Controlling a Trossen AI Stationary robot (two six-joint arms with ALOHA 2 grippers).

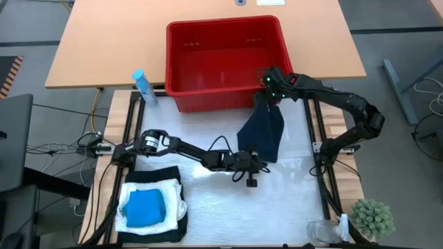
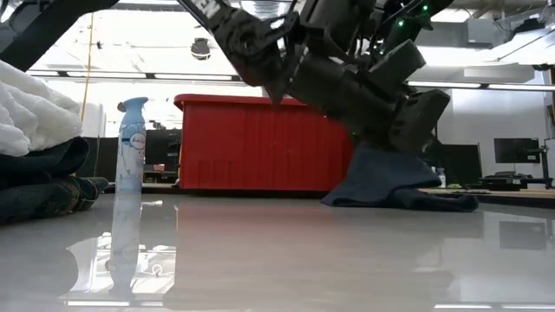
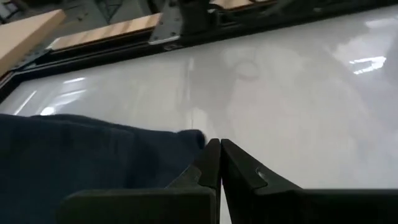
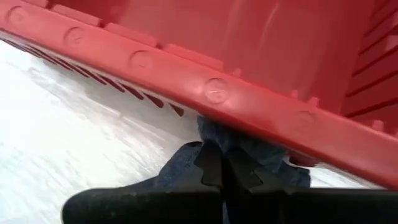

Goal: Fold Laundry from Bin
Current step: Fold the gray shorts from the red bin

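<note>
My right claw (image 1: 266, 93) is pinched shut on the top edge of a dark cloth (image 1: 261, 135), right by the red bin (image 1: 225, 66). The cloth hangs from there and spreads out on the tabletop (image 1: 277, 200). My left claw (image 1: 250, 168) is shut too, down low at the near edge of the same cloth, and I think it has pinched a bit of it, but I can't be sure.

The cloth looks soft and floppy. I think it is light and will sag and bunch up if I hold it in the middle. Corners and edges are the best places to hold, so it can be pulled flat.

The tabletop is white, smooth and shiny, so the cloth should slide easily. A pile (image 1: 152, 207) of folded things sits near my left side: black, white, and a blue one on top. A spray bottle (image 1: 144, 87) stands beside the bin. The room behind is big and bright.
</note>
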